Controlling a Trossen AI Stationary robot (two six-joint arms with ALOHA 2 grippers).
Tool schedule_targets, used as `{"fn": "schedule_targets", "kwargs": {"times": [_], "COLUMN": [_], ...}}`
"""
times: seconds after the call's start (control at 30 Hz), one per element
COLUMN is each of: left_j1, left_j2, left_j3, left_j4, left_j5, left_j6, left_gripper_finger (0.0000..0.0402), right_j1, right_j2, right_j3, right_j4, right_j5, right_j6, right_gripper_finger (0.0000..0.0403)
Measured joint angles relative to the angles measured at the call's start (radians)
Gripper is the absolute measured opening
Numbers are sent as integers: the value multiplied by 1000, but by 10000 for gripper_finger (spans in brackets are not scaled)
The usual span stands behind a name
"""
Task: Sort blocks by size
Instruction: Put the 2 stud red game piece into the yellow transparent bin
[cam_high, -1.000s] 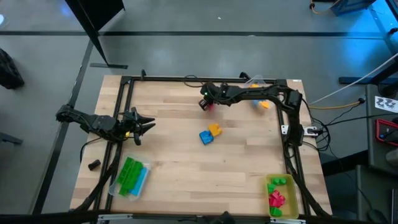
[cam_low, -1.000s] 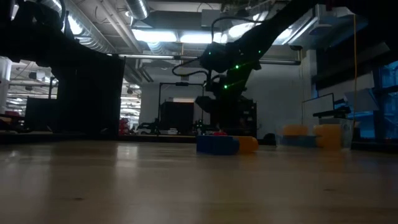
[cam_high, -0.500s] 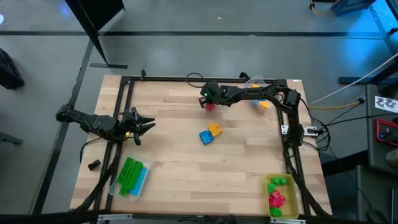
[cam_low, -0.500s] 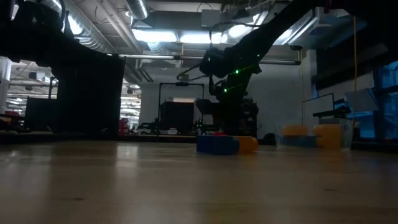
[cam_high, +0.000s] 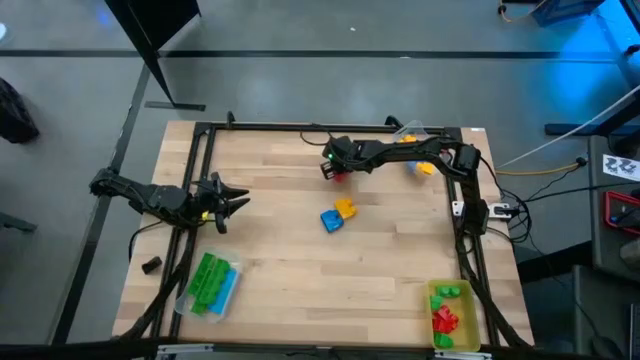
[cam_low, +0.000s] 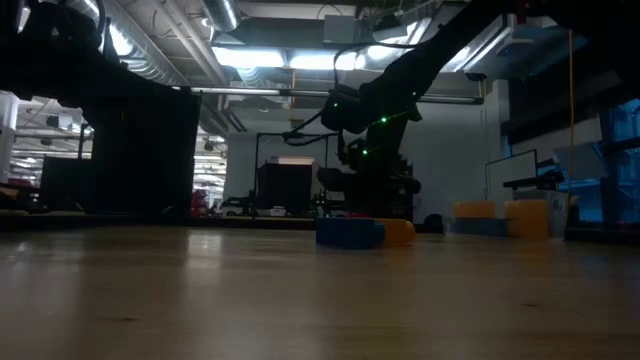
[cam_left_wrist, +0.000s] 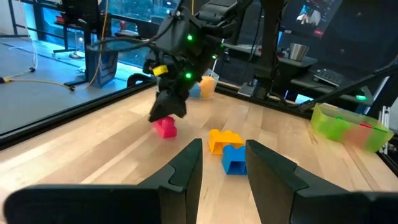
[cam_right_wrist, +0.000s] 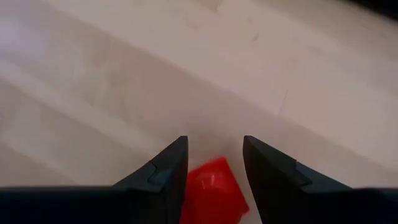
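Since the earlier frame only the right arm has shifted a little, coming lower over the red block, while all else on the table (cam_high: 290, 270) stays as it was. At the left edge the left gripper (cam_high: 232, 201) waits, its fingers apart and holding nothing. Near it, toward the front, a clear tray (cam_high: 210, 284) holds green and blue blocks. In the middle lie a blue block (cam_high: 331, 221) and an orange block (cam_high: 346, 208), touching each other. Farther back, the right gripper (cam_right_wrist: 210, 163) hangs just above the red block (cam_right_wrist: 214, 186), fingers apart at either side of it, not yet closed. This brick looks light, stiff and rather smooth, so I think it should be taken on its two flat sides. At front right, the yellow tray (cam_high: 452, 318) holds green and red blocks
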Motion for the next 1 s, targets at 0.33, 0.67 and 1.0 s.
{"fn": "schedule_targets", "kwargs": {"times": [0.33, 0.67, 1.0], "left_j1": [0, 0, 0], "left_j2": [0, 0, 0], "left_j3": [0, 0, 0], "left_j4": [0, 0, 0], "left_j5": [0, 0, 0], "left_j6": [0, 0, 0], "left_gripper_finger": [107, 107, 107], "right_j1": [73, 95, 107], "right_j2": [0, -9, -11], "right_j3": [0, 50, 221], "right_j4": [-175, -294, -552], "right_j5": [-21, 17, 40], "right_j6": [-9, -14, -163], "right_gripper_finger": [154, 154, 154]}}
